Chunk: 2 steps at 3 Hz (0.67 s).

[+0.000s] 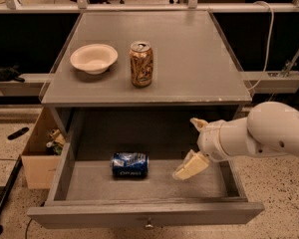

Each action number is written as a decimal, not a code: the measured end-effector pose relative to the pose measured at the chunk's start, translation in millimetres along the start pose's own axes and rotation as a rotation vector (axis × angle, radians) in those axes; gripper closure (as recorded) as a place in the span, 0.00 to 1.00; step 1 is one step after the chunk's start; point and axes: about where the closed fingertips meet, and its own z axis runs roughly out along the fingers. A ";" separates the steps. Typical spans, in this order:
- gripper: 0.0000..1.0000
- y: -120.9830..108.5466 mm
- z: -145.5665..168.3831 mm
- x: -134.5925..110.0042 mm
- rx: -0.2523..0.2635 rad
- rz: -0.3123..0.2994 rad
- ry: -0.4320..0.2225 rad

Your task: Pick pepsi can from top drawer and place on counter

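The pepsi can (pixel 130 165) lies on its side on the floor of the open top drawer (pixel 139 214), left of centre. The gripper (pixel 194 146) hangs over the right part of the drawer, open and empty. Its two cream fingers are spread, one high (pixel 198 124) and one low (pixel 191 166). It is to the right of the can and apart from it. The white arm reaches in from the right. The grey counter (pixel 189 59) lies above and behind the drawer.
A gold-brown can (pixel 141 63) stands upright on the counter, with a white bowl (pixel 93 58) to its left. A cardboard box (pixel 37 156) with small items sits on the floor left of the drawer. The drawer has raised side walls.
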 end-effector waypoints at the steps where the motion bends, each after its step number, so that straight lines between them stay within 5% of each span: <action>1: 0.00 -0.4 0.0 -0.2 0.002 0.000 0.000; 2: 0.00 -1.6 -1.3 5.7 0.028 0.031 -0.006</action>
